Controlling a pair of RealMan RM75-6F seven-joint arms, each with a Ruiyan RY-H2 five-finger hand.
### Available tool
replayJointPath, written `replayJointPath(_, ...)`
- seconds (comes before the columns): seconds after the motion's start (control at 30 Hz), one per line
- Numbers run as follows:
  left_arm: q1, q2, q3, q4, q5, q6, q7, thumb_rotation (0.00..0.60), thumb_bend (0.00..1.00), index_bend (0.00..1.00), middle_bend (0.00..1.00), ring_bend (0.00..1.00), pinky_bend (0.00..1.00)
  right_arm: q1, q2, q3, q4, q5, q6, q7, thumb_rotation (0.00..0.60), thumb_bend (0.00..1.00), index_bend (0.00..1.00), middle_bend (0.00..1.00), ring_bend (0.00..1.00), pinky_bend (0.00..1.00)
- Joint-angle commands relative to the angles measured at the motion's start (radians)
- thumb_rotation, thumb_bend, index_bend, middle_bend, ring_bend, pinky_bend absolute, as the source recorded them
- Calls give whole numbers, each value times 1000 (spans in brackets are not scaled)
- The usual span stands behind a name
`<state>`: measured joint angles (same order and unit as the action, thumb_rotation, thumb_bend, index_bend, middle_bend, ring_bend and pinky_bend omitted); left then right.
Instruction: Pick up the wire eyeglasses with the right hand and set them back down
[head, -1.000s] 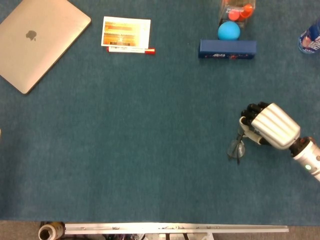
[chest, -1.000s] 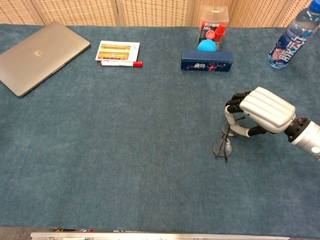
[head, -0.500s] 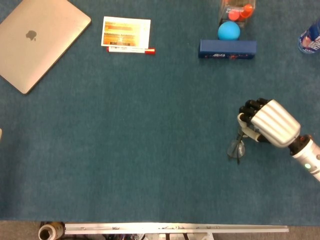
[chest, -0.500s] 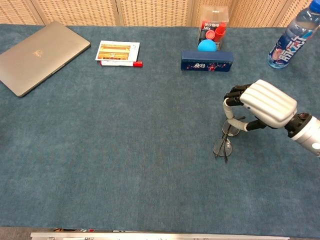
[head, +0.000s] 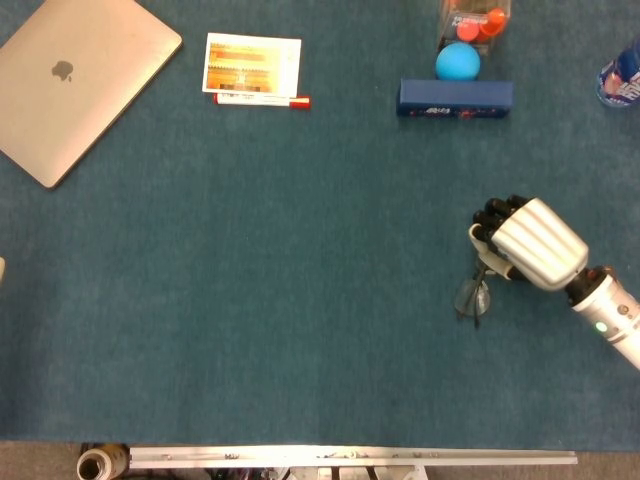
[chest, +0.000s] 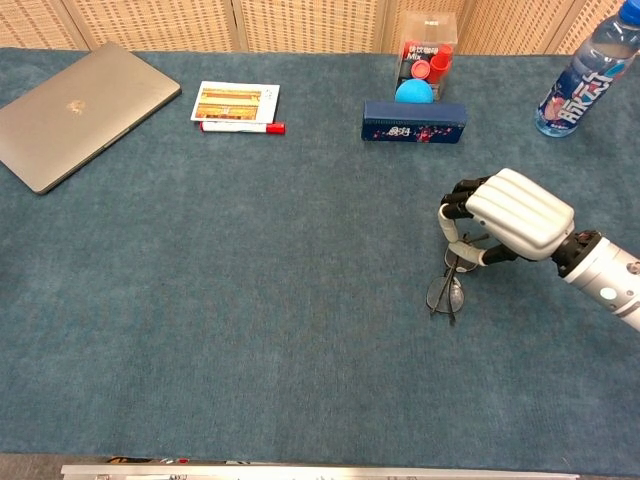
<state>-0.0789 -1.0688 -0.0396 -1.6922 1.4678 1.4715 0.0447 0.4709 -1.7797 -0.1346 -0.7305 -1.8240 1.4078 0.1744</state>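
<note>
Wire eyeglasses (head: 474, 294) (chest: 447, 288) lie on the blue table cloth (head: 300, 280) (chest: 250, 300), well in front of the dark blue box (head: 456, 97) (chest: 414, 121) and slightly to its right. Their near lens rests flat on the cloth, while the far end of the frame runs up under the right hand (head: 527, 245) (chest: 508, 215). That hand sits over the far end of the glasses with its fingers (head: 492, 215) (chest: 456, 204) curled downward around it; whether they actually clamp the wire cannot be told from either view. Behind the box stand a blue ball (head: 457, 62) (chest: 414, 91) and a clear container (head: 474, 20) (chest: 428, 55) with red pieces inside. A water bottle (head: 619, 72) (chest: 585, 84) stands to the right of the box. Left of the box lie a card (head: 252, 63) (chest: 235, 101) with a red marker (head: 261, 100) (chest: 242, 127) along its near edge, and farther left a closed laptop (head: 72, 80) (chest: 78, 110).
</note>
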Motion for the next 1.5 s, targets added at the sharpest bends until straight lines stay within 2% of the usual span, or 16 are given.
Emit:
replayJointPath(0.03, 0, 0, -1, 0, -1, 0, -2, 600, 279, 527, 553, 418, 587, -1, -10, -4, 17, 2, -3, 6, 600, 303, 612, 564, 435, 596)
replayJointPath(0.6, -1, -1, -1, 2, -2, -1, -3, 600, 279, 527, 553, 419, 588, -4, -23, -16, 55, 6, -4, 21, 600, 303, 612, 564, 434, 596)
replayJointPath(0.8, -1, 0, -1, 2, -3, -2, -6, 600, 279, 527, 554, 418, 588, -2, 3, 6, -4, 10, 59, 44, 600, 303, 612, 564, 434, 596)
replayJointPath(0.93, -1, 1, -2, 3, -6, -3, -7, 600, 279, 527, 554, 418, 588, -6, 75, 26, -133, 5, 131, 29, 600, 303, 612, 564, 435, 596)
replayJointPath(1.03, -1, 0, -3, 1, -4, -1, -4, 600, 279, 527, 554, 418, 588, -16, 160, 33, -270, 10, 146, -34, 600, 302, 612, 564, 435, 596)
replayJointPath(1.2, -3, -3, 1, 0, 3, -3, 5, 600, 279, 527, 553, 418, 588, -68, 317, 53, -532, 66, 149, -229, 600, 296, 612, 564, 435, 597)
replayJointPath(1.3, -5, -5, 2, 3, 5, -7, 4, 600, 279, 527, 554, 418, 587, -108, 391, 62, -648, 90, 169, -361, 600, 297, 612, 564, 435, 597)
replayJointPath(1.5, -8, -9, 2, 6, 7, -10, 3, 600, 279, 527, 554, 418, 588, -183, 500, 74, -797, 98, 240, -518, 600, 298, 612, 564, 432, 597)
